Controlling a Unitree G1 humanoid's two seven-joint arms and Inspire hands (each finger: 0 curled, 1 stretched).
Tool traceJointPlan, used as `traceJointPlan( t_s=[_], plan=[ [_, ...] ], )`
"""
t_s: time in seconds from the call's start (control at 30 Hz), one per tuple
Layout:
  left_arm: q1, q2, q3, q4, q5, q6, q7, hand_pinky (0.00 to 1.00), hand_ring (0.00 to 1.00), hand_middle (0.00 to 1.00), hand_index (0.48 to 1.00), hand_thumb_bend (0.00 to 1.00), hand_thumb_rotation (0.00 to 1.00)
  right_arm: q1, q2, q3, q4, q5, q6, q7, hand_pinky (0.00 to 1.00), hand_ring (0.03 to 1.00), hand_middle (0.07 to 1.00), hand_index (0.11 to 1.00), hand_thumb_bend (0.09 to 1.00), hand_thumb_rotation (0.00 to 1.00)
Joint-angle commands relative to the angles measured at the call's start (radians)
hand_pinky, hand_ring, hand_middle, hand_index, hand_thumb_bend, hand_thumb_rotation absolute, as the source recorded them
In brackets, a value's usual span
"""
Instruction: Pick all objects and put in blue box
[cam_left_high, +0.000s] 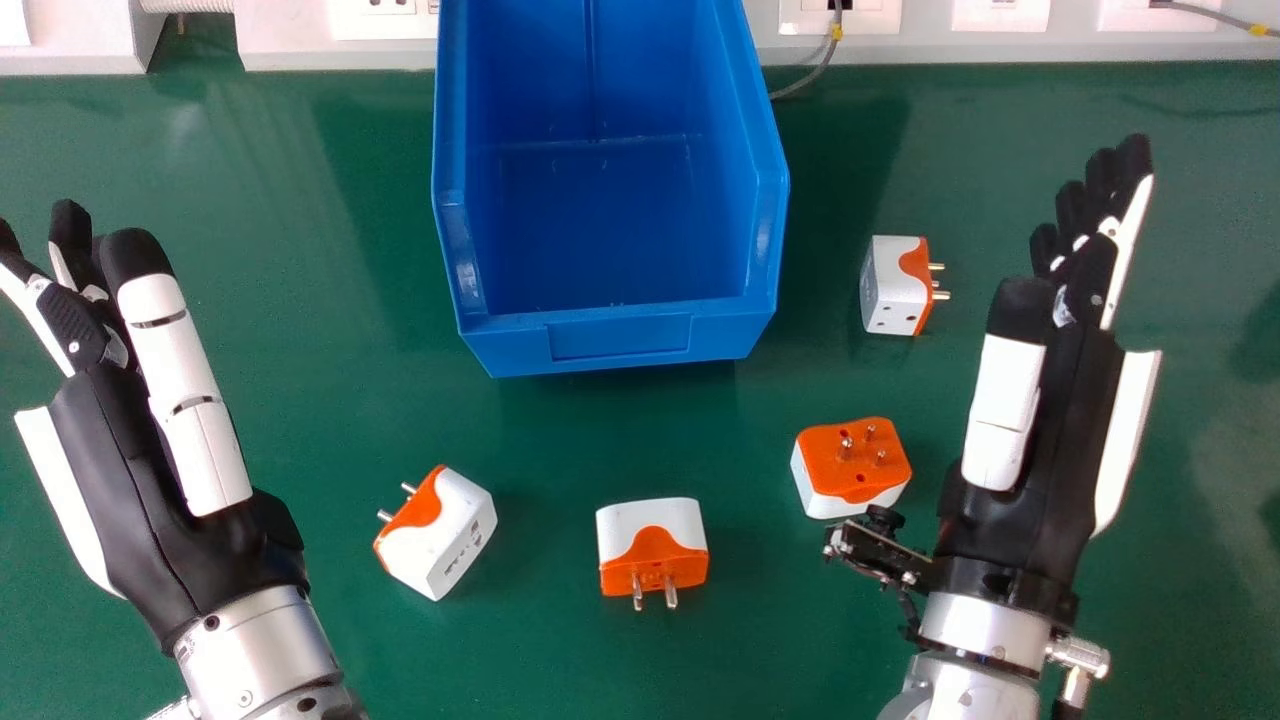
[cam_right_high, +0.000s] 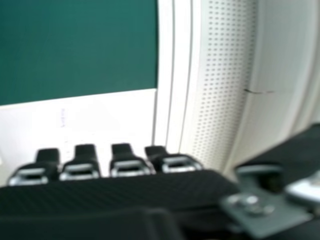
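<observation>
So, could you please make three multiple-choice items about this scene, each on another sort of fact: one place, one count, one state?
1. Where is the adapter with its pins pointing right?
A. Inside the blue box
B. To the left of the box
C. To the right of the box

2. How many adapters are on the green table?
A. Four
B. Two
C. Six

3. What is the state of the left hand?
A. Curled round an adapter
B. Open and holding nothing
C. Closed in a fist

Key:
1. C: in the head view it lies beyond the box's right wall.
2. A: three lie nearer than the box, one beside it.
3. B: its fingers are extended, with no adapter among them.
</observation>
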Motion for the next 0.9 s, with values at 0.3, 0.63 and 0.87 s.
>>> traceJointPlan(
  t_s=[0.3,0.63,0.87],
  plan=[
    [-0.005,-0.083,-0.001,-0.019,0.011,-0.014,-0.001,0.97,0.99,0.99,0.981,0.54,0.84,-0.024,0.123,0.011,-0.022,-0.008,-0.020,-0.004,0.97,0.988,0.994,0.994,0.718,1.00],
    [0.013,-0.083,-0.003,-0.024,0.008,-0.021,-0.006,0.98,0.99,0.99,0.990,0.54,0.85,-0.009,0.123,0.015,-0.029,-0.020,-0.012,-0.012,0.97,0.984,0.991,0.993,0.705,1.00],
    [0.022,-0.085,-0.006,-0.034,0.010,-0.013,-0.004,0.97,0.99,0.99,0.984,0.53,0.85,-0.004,0.121,0.019,-0.033,-0.010,-0.019,-0.003,0.98,0.986,0.991,0.997,0.694,1.00]
  ],
)
